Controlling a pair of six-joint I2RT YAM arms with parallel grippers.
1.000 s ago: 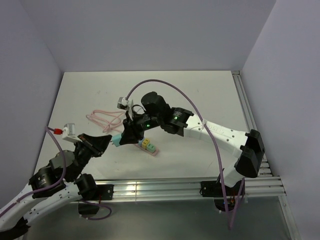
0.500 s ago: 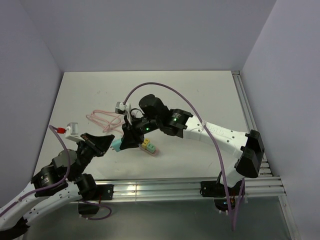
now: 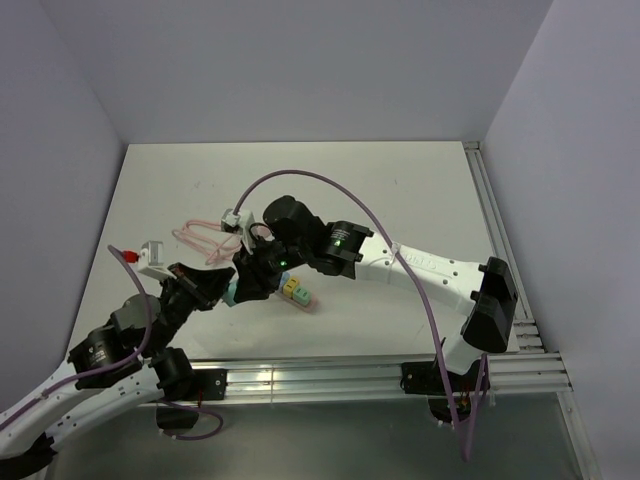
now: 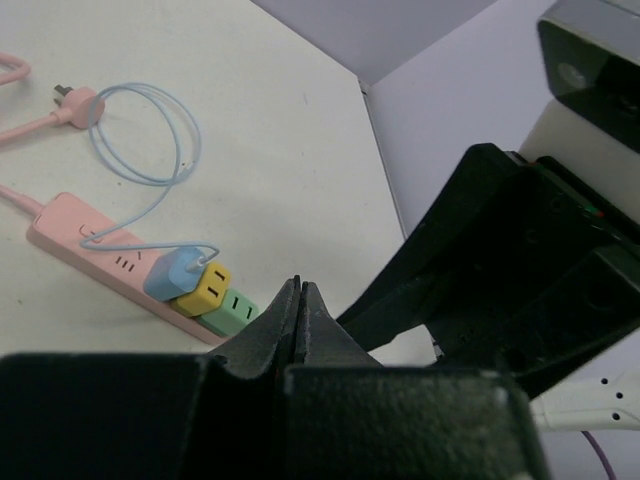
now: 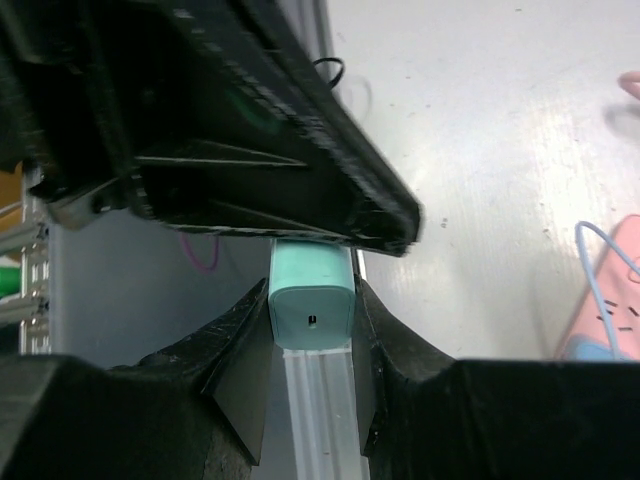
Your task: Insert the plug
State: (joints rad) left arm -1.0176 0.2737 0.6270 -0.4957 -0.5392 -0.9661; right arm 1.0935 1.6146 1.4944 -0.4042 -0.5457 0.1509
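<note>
Right wrist view: the teal plug [image 5: 312, 318] sits clamped between the two black fingers [image 5: 250, 350] of the right claw [image 3: 243, 284], its square end face with a small slot turned toward the camera. The plug's far end runs up under the black body of the left claw [image 4: 301, 295]; whether the two touch cannot be told. Seen from the top camera, the plug is near the worktop's [image 3: 400, 190] front edge, left of centre, between the two claws and just left of the pink power strip [image 4: 70, 235]. The left claw is clenched, its fingertips pressed together with nothing between them, and it points right toward the right claw, which fills the right side of the left wrist view. On the strip, a blue plug [image 4: 175, 277], a yellow plug [image 4: 207, 288] and a green plug [image 4: 232, 306] stand side by side at one end. A thin blue cable [image 4: 150, 130] loops away from the blue plug across the worktop. Farther off, a pink pronged plug [image 4: 75, 105] lies on the worktop at the end of its pink cord.
</note>
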